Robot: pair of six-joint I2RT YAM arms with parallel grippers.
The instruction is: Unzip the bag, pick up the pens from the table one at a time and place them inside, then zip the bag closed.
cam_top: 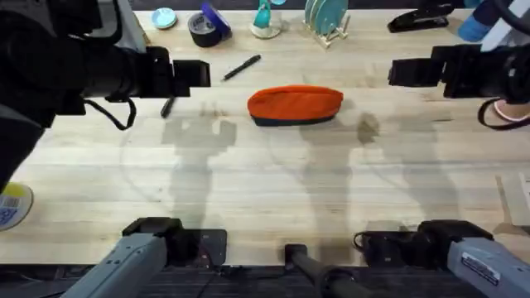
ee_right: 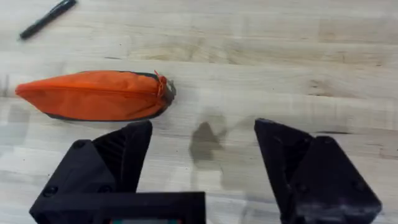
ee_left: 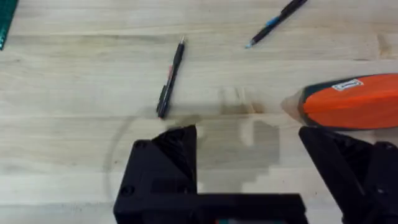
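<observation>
both arms high under camera: left gripper (ee_left: 249, 155) fingers apart, right gripper (ee_right: 202, 155) fingers apart, holding nothing. bag (cam_top: 296, 105) mid-table (cam_top: 265, 199), zipper looks closed. pens (cam_top: 241, 67) (cam_top: 167, 106) on wood beside bag. nothing started.

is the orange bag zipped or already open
Zipped shut. In the right wrist view the bag shows an unbroken zipper line with the pull at its end, and no gap. Both pens lie on the table.
</observation>
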